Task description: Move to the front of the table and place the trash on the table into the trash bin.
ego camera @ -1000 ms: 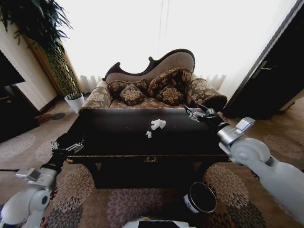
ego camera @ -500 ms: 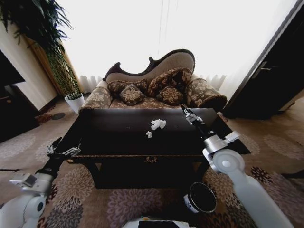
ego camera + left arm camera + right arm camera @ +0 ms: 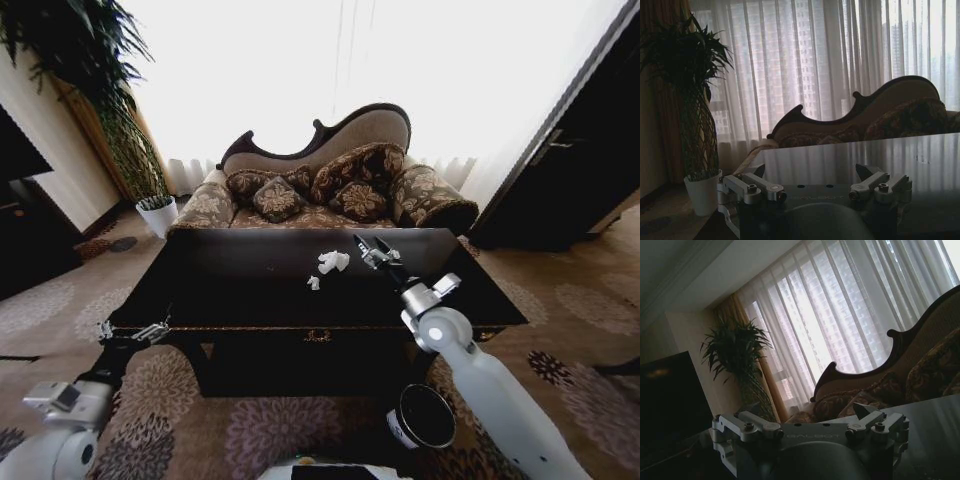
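Observation:
The black glossy table (image 3: 250, 300) with gold trim stands in front of me. On its middle lies the trash: a crumpled white paper wad (image 3: 333, 261) and a tiny white bit (image 3: 313, 283). My right gripper (image 3: 372, 251) hovers open over the tabletop, just right of the paper wad, touching nothing; in the right wrist view its fingers (image 3: 756, 426) are spread wide. My left gripper (image 3: 130, 330) is open and low at the table's front left corner, its fingers (image 3: 760, 187) apart above the tabletop (image 3: 865, 160). The black trash bin (image 3: 422, 416) stands on the carpet by the table's front right leg.
A patterned sofa (image 3: 320, 190) with cushions sits behind the table. A tall plant in a white pot (image 3: 157, 215) stands at the back left. A dark cabinet (image 3: 30, 230) lines the left wall and a dark door (image 3: 580, 170) the right. Patterned carpet surrounds the table.
My right arm has swung left across the table, from its far right corner to just beside the paper wad. My left gripper has sunk lower along the table's left front edge.

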`<state>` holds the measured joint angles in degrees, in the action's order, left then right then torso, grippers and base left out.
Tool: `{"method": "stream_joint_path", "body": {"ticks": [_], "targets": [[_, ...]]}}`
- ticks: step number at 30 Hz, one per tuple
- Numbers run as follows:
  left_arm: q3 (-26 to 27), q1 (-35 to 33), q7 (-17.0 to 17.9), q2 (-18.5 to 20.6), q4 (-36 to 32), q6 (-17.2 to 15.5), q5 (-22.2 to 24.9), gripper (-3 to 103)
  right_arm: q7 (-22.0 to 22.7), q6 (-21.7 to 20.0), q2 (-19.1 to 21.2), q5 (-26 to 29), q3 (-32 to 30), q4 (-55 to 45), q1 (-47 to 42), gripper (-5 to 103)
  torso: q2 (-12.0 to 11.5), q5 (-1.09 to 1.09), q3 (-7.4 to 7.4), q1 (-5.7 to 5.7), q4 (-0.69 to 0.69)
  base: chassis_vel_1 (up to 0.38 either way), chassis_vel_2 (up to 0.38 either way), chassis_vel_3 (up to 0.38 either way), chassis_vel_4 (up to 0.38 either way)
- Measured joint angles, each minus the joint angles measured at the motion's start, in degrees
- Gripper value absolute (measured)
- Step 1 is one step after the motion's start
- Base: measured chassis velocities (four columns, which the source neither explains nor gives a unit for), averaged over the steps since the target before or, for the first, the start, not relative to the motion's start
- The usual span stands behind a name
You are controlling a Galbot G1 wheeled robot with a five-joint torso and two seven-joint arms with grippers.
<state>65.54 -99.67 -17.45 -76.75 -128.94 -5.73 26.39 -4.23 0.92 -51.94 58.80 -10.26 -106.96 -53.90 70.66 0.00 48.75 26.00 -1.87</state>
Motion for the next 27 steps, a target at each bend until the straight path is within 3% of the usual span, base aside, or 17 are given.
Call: {"method": "stream_joint_path", "body": {"ticks": [4, 14, 18, 20, 27], "targets": [[0.81, -0.46, -0.07, -0.49, -0.02, 0.24, -0.10, 100, -0.15, 1.30, 1.49, -1.57, 7.55, 3.03, 6.10, 100, 0.00, -0.02, 0.00, 0.00, 0.00, 0.000, 0.000, 0.000, 0.000], [0.67, -0.38, -0.13, -1.67, 0.68, 0.80, -0.61, 100, 0.26, 0.88, 4.36, -2.05, 13.86, 4.21, 15.42, 100, 0.00, -0.02, 0.00, 0.00, 0.00, 0.000, 0.000, 0.000, 0.000], [0.39, 0.06, -0.14, -1.43, 0.94, 0.82, -0.61, 100, 0.19, 0.94, 7.48, -7.26, 19.75, 5.14, 17.36, 100, 0.01, -0.01, 0.00, 0.00, 0.00, 0.000, 0.000, 0.000, 0.000], [0.14, -0.02, -0.14, -1.47, 1.00, 0.82, -0.70, 100, 0.54, 0.82, 8.04, -13.68, 23.40, 6.14, 20.03, 100, 0.01, 0.00, 0.00, 0.00, 0.00, 0.000, 0.000, 0.000, 0.000], [0.66, -0.27, -0.15, -1.38, 0.99, 0.83, -0.63, 100, 2.01, -0.13, 7.81, -16.70, 26.96, 7.04, 23.18, 100, 0.01, -0.02, 0.00, 0.00, 0.01, 0.000, 0.000, 0.000, 0.000]]}}
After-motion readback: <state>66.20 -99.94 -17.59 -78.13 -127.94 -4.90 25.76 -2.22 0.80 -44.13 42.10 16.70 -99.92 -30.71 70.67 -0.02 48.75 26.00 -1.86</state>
